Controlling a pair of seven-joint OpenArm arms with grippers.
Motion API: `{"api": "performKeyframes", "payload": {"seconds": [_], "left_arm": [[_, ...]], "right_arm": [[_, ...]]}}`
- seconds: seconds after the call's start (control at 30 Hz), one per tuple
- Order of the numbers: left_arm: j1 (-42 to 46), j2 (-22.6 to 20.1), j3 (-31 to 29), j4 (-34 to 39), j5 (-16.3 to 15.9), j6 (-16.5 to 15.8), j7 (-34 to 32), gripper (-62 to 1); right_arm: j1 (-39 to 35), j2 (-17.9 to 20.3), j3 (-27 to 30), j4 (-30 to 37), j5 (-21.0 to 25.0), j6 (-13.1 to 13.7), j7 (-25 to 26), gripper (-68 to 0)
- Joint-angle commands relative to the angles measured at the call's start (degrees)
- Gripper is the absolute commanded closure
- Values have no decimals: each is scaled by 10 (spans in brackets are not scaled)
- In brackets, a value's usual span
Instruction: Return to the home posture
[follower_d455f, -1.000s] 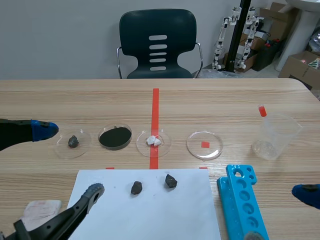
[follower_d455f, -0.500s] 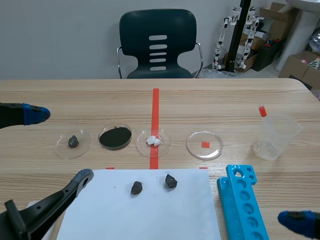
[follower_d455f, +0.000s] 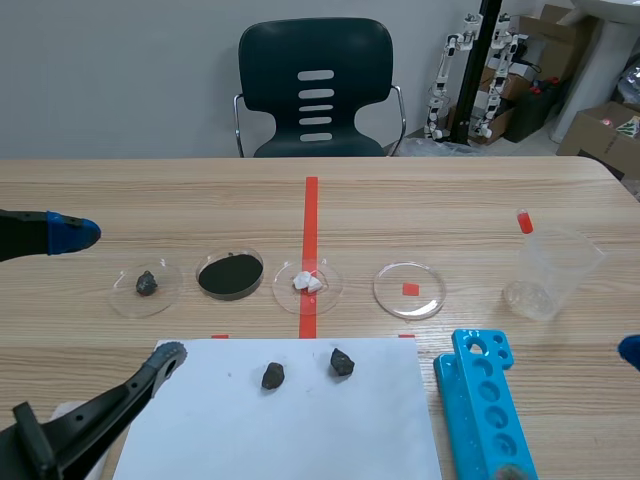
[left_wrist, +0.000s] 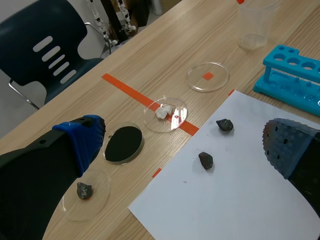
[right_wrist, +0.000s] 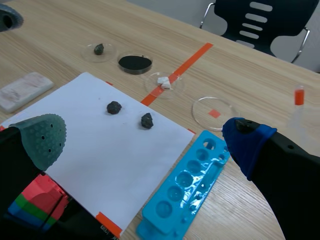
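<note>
Left claw (left_wrist: 185, 140) spread wide beside white paper (left_wrist: 225, 200)

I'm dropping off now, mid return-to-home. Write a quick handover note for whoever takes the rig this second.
Left gripper: open, empty, low at its own side, one finger above the white sheet.
Right gripper: open, empty, near the table's right edge.
Things: dark lumps on the sheet, petri dishes in a row behind it, blue rack and beaker on the right arm's side.
Done: nothing held, both grippers off the samples.
Left: confirm home posture; I cannot tell whether it is reached.
</note>
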Motion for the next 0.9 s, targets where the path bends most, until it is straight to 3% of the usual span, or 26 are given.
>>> {"api": "performKeyframes", "payload": {"seconds": [0.0, 0.27, 0.57, 0.87], "left_arm": [[5, 3, 2, 4, -6, 1, -10, -623], [5, 3, 2, 4, -6, 1, -10, -623], [5, 3, 2, 4, -6, 1, -10, -623], [5, 3, 2, 4, -6, 1, -10, -623]], "right_arm": [[-3, -5, 3, 8, 6, 2, 10, -679], [-3, -7, 3, 8, 4, 2, 1, -679], [-27, -55, 3, 8, -5, 2, 11, -679], [-28, -61, 2, 9, -11, 2, 30, -679]]}}
